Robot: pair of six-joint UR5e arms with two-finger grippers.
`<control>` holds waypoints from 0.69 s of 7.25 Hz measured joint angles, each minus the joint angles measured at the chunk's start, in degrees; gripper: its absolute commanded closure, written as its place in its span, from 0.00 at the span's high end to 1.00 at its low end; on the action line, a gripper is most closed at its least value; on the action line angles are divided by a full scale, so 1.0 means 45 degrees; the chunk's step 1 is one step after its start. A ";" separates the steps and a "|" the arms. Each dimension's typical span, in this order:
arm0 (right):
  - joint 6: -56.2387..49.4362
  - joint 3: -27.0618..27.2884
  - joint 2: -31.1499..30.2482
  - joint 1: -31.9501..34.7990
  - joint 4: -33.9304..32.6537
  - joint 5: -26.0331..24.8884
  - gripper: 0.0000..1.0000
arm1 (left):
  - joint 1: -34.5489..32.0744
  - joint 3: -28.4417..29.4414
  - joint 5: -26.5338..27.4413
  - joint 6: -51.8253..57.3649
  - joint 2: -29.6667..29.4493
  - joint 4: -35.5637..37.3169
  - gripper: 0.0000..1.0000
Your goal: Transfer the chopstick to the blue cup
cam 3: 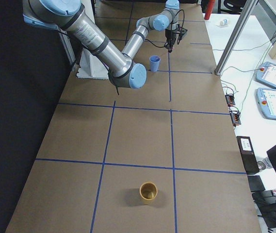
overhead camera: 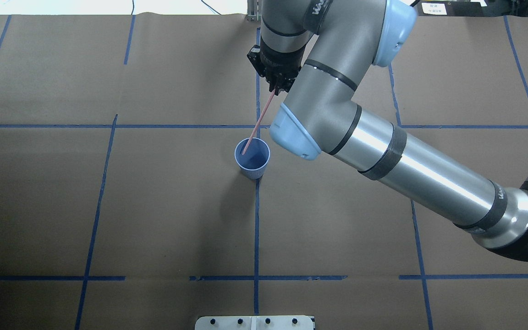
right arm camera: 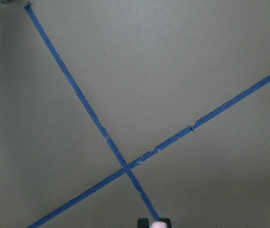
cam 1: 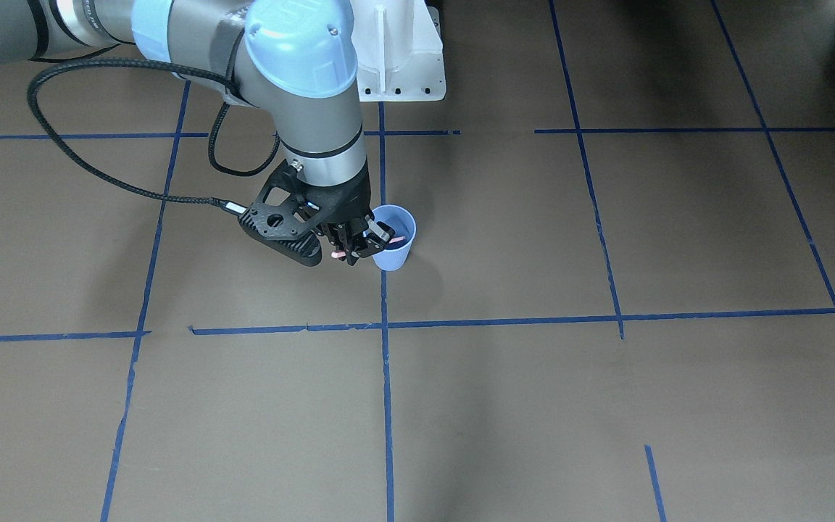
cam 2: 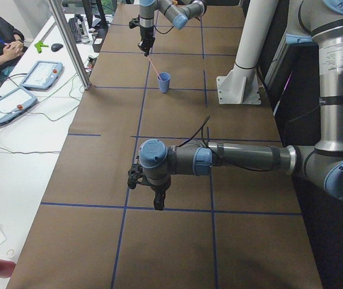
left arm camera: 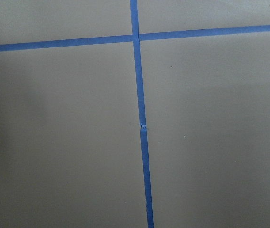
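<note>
The blue cup (overhead camera: 252, 160) stands upright on the brown table by a blue tape line; it also shows in the front view (cam 1: 393, 255) and both side views (cam 2: 164, 82) (cam 3: 154, 63). My right gripper (overhead camera: 278, 85) (cam 1: 349, 250) is shut on the upper end of the pink chopstick (overhead camera: 259, 120). The stick slants down and its lower end is inside the cup near the rim. The stick's pink tip (right arm camera: 158, 224) shows at the bottom edge of the right wrist view. My left gripper (cam 2: 158, 201) hangs over the table far from the cup, and I cannot tell whether it is open.
A white arm mount (cam 1: 399, 58) stands behind the cup. A yellow-brown cup (cam 3: 149, 192) stands far down the table. A metal post (cam 2: 69, 42) and a desk with tablets (cam 2: 38, 75) lie past the table's edge. The left wrist view shows only table and tape.
</note>
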 measured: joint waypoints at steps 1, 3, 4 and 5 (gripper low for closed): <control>0.0005 0.0022 -0.0091 -0.0154 0.0005 -0.0121 0.05 | 0.0001 -0.0001 0.0000 0.0000 -0.0001 -0.0002 1.00; -0.0005 0.0024 -0.0254 -0.0443 0.0098 -0.0294 0.99 | 0.0002 -0.0001 0.0000 0.0000 -0.0008 0.0000 1.00; -0.0064 0.0015 -0.0369 -0.0503 0.0344 -0.0354 1.00 | 0.0003 0.0000 0.0000 0.0000 -0.0021 -0.0007 1.00; -0.0152 0.0005 -0.0498 -0.0526 0.0638 -0.0380 1.00 | 0.0003 -0.0001 0.0000 0.0000 -0.0031 -0.0007 1.00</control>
